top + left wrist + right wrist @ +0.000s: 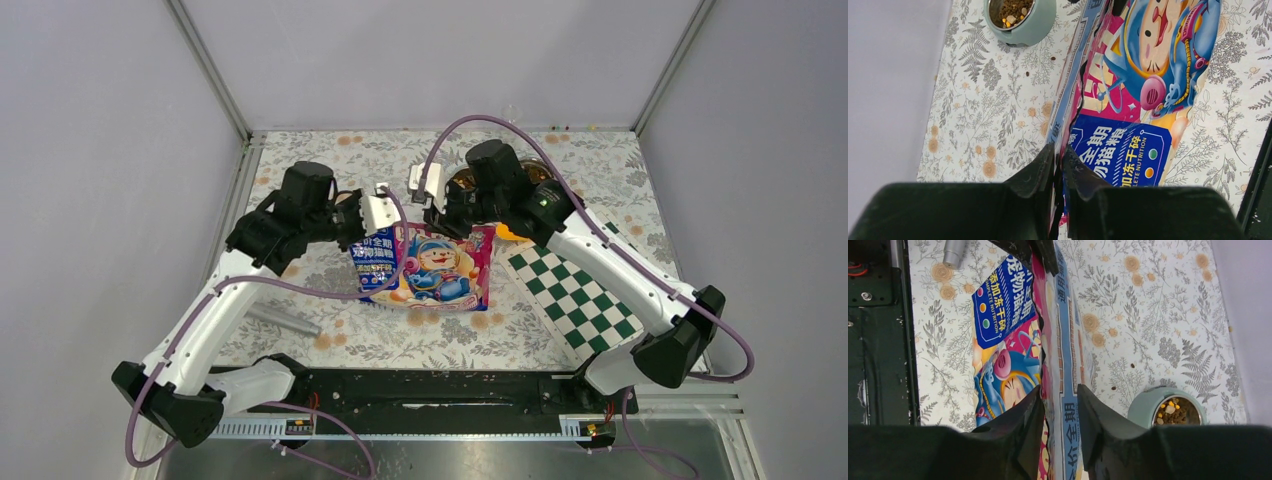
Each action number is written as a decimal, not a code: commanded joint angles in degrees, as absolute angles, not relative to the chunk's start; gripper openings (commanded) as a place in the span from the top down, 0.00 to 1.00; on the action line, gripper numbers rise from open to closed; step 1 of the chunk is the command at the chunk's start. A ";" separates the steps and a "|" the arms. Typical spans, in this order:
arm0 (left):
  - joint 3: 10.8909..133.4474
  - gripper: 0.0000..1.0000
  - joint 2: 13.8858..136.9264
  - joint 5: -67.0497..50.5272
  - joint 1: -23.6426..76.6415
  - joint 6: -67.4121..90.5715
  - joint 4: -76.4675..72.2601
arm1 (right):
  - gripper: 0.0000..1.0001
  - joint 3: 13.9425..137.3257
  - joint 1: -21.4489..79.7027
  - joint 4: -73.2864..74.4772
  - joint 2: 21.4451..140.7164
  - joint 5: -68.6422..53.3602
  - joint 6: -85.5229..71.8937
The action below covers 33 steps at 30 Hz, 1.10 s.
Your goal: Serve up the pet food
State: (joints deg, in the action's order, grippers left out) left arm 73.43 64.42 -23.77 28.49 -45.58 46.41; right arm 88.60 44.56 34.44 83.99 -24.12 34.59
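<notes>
Over on the left, the left gripper (1058, 157) is pinched tight on one end of the bag (432, 268) top. That edge runs left to right to the right gripper (1060, 392), closing on the other end. The pet food (1175, 410) sits in the bowl (1143, 407) just beyond on the far side, nearer the right gripper, so I'd say any pour tips that way.

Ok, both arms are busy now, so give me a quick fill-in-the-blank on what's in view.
1. The left fingers grip, and the right fingers are closing on, the cartoon-printed ___.
2. The pet food sits in a pale green ___.
3. The mat beside the right arm has a green and white ___ pattern.
4. The metal cylinder lies on the table near the ___ arm.

Missing words: bag; bowl; checkered; left.
</notes>
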 commanded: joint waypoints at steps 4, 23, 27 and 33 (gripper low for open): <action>72.65 0.87 62.02 -23.38 27.30 -44.98 44.47 | 0.80 88.32 45.78 29.29 85.62 -25.41 33.49; 70.58 0.84 58.10 -23.61 23.01 -45.79 46.58 | 1.00 91.00 46.77 29.22 89.94 -27.58 31.91; 70.31 0.84 57.14 -23.87 22.14 -45.71 46.61 | 1.00 91.96 47.10 29.79 90.12 -27.60 32.04; 70.19 0.83 56.44 -24.25 20.72 -45.60 46.56 | 0.60 93.17 47.78 29.90 90.95 -27.49 31.84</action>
State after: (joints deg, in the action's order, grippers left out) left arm 70.63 57.82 -23.79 21.89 -45.45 47.55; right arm 90.87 46.41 31.35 90.00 -26.65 31.88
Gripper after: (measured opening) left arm 0.173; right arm 0.358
